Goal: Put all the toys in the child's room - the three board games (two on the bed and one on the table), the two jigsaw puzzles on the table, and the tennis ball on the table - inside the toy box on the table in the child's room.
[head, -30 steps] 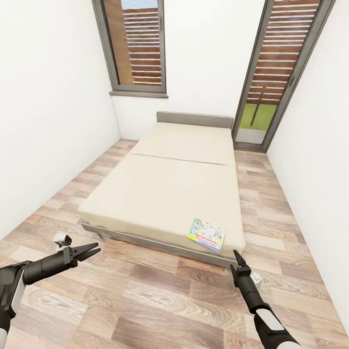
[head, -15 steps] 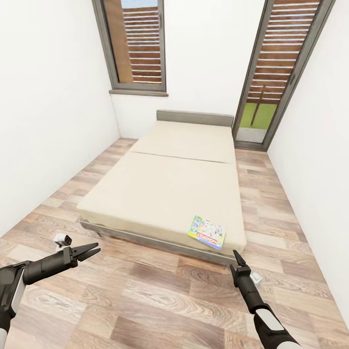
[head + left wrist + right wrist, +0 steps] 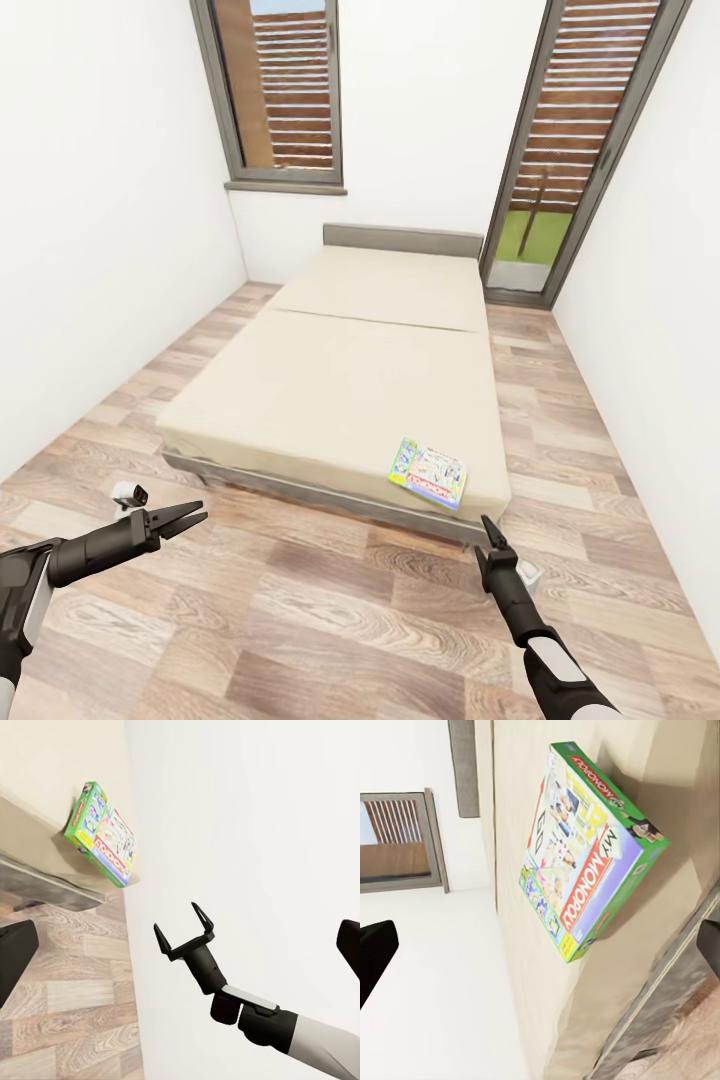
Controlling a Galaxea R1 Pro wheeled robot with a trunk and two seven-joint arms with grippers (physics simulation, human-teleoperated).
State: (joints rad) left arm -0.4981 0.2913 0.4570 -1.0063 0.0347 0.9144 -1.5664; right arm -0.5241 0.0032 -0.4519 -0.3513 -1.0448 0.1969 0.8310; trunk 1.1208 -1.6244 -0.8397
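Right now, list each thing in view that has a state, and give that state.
Board game: lying flat on the near right corner of the bed, box closed.
Bed: sheet smooth, bare apart from the game.
Left gripper: open, empty, over the floor.
Right gripper: open, empty, just short of the bed's corner.

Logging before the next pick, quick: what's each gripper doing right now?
Left gripper: open, holding nothing.
Right gripper: open, holding nothing, short of the board game on the bed.
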